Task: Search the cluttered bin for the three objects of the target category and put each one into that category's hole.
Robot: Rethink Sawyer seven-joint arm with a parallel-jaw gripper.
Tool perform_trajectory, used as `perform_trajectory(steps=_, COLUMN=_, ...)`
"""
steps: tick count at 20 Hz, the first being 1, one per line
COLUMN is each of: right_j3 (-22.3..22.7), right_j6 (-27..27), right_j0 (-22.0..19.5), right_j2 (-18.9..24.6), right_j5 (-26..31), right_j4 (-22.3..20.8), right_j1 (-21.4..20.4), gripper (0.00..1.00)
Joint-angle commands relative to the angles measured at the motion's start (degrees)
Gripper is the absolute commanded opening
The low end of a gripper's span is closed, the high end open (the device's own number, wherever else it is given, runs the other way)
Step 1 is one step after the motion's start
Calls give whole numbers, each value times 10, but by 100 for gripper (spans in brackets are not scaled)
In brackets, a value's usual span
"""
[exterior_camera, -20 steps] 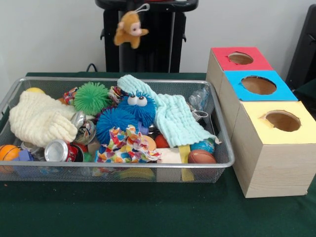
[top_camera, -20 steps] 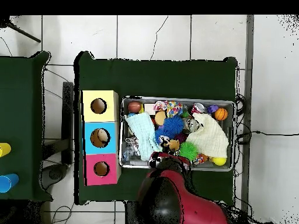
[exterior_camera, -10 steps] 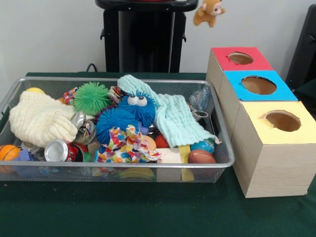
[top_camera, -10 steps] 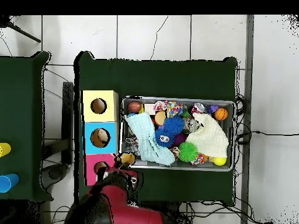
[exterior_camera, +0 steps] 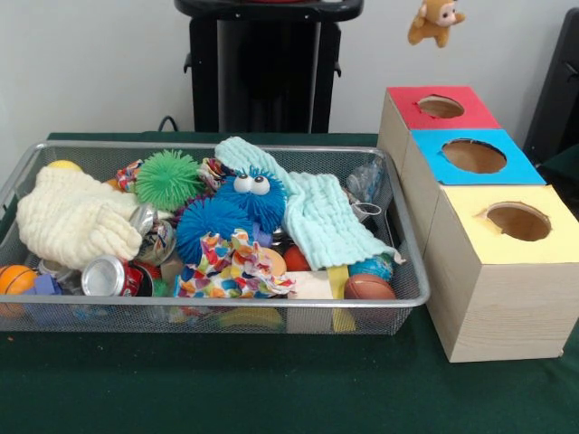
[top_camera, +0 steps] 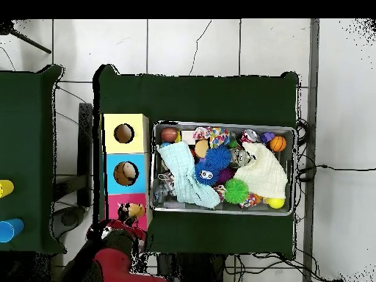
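Front view showed the wire bin nearest, then the red-topped box with its hole; a plush monkey hung directly above that hole, held by the gripper.

Your arm shows only from overhead: a red and black bulk low in that picture, reaching up toward the pink box. Its gripper sits over that box's hole with a small monkey toy hanging from it, high above the box in the front view. The fingers are closed, holding the toy.
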Motion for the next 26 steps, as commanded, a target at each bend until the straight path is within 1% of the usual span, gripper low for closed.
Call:
perform_trajectory(steps=1, right_j3=124, right_j6=193, right_j0=-32, right_j2=72, right_j5=-109, right_j4=70, right_j1=58, gripper=0)
perform_trajectory(steps=6, right_j3=142, right_j6=228, right_j0=-19, right_j2=85, right_j5=-149, right_j4=81, right_j1=92, gripper=0)
perform_trajectory(steps=8, right_j3=154, right_j6=238, right_j0=-21, right_j2=99, right_j5=-172, right_j4=89, right_j1=104, gripper=0)
perform_trajectory(steps=10, right_j3=154, right_j6=247, right_j0=-7, right_j2=95, right_j5=-192, right_j4=96, right_j1=123, gripper=0)
perform_trajectory(steps=12, right_j3=149, right_j6=251, right_j0=12, right_j2=84, right_j5=-195, right_j4=109, right_j1=135, gripper=0)
perform_trajectory(steps=14, right_j3=138, right_j6=253, right_j0=38, right_j2=67, right_j5=-183, right_j4=128, right_j1=140, gripper=0)
perform_trajectory(steps=16, right_j3=123, right_j6=253, right_j0=72, right_j2=40, right_j5=-159, right_j4=148, right_j1=143, gripper=0)
perform_trajectory(steps=17, right_j3=111, right_j6=254, right_j0=94, right_j2=19, right_j5=-138, right_j4=159, right_j1=142, gripper=0)
perform_trajectory(steps=18, right_j3=108, right_j6=256, right_j0=105, right_j2=13, right_j5=-134, right_j4=167, right_j1=144, gripper=0)
perform_trajectory(steps=19, right_j3=100, right_j6=259, right_j0=124, right_j2=-2, right_j5=-122, right_j4=176, right_j1=148, gripper=0)
perform_trajectory(steps=21, right_j3=93, right_j6=259, right_j0=148, right_j2=-14, right_j5=-122, right_j4=194, right_j1=159, gripper=0)
perform_trajectory(steps=26, right_j3=85, right_j6=250, right_j0=173, right_j2=-31, right_j5=-118, right_j4=224, right_j1=176, gripper=0)
